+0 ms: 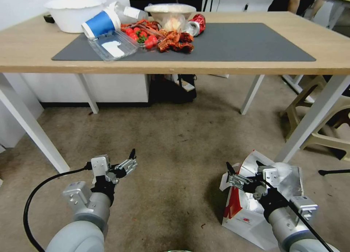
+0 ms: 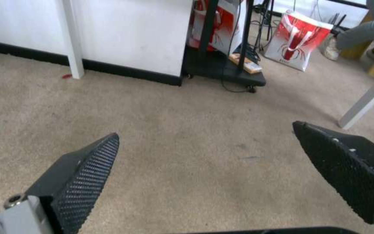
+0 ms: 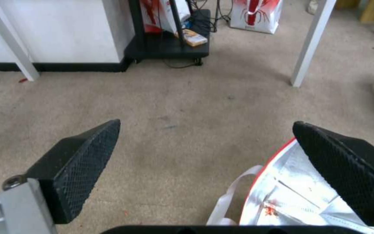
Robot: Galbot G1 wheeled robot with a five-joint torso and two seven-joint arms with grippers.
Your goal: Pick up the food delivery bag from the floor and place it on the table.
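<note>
Standing on the floor (image 1: 175, 142) at the lower right of the head view, the food delivery bag (image 1: 251, 212) shows a small round red logo whose writing is too small to read, its open foil-lined mouth tipped up toward the table (image 1: 328, 62). The right hand (image 1: 230, 176) hangs wide open over the bag's left rim, gripping nothing. At lower left the left hand (image 1: 132, 158) is wide open too, over bare floor.
</note>
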